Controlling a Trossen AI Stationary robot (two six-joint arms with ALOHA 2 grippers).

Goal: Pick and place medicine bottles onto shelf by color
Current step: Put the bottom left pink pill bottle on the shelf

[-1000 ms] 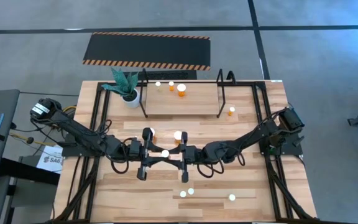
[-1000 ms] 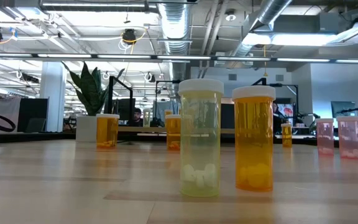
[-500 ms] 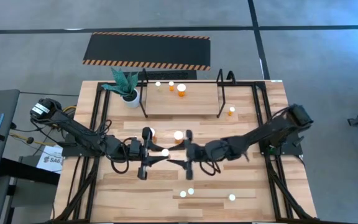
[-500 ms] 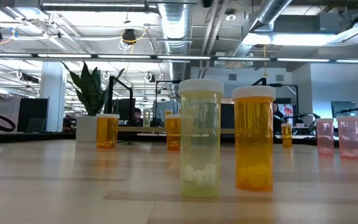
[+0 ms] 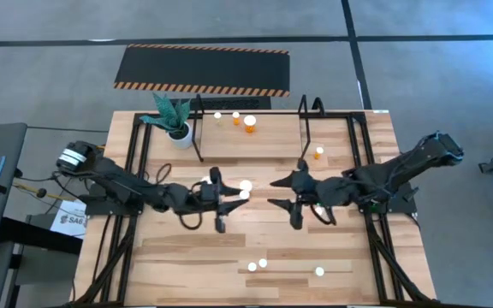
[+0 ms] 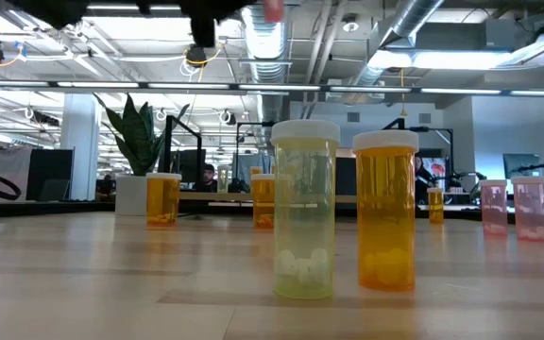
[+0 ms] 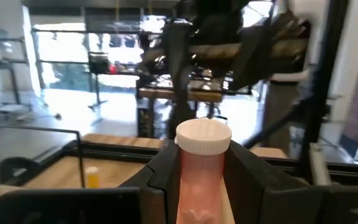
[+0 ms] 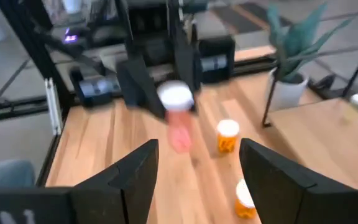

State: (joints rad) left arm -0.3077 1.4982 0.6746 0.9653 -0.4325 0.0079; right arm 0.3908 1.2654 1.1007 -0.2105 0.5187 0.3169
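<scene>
Near edge of table [image 5: 332, 248]: three loose bottles wait. Mid-table, left claw [image 5: 221, 195] pinches pink bottle [image 7: 199, 168] upright between both fingers, lifted clear of the wood. Right claw [image 5: 286, 193] stands wide and empty, just beside, facing it. Orange bottle [image 8: 227, 135] stands near. Far end: shelf [image 5: 251, 141] already carries orange and yellow bottles at its left. Advice: keep pink bottle vertical, carry above the hoop uprights, set it apart from the orange group.
</scene>
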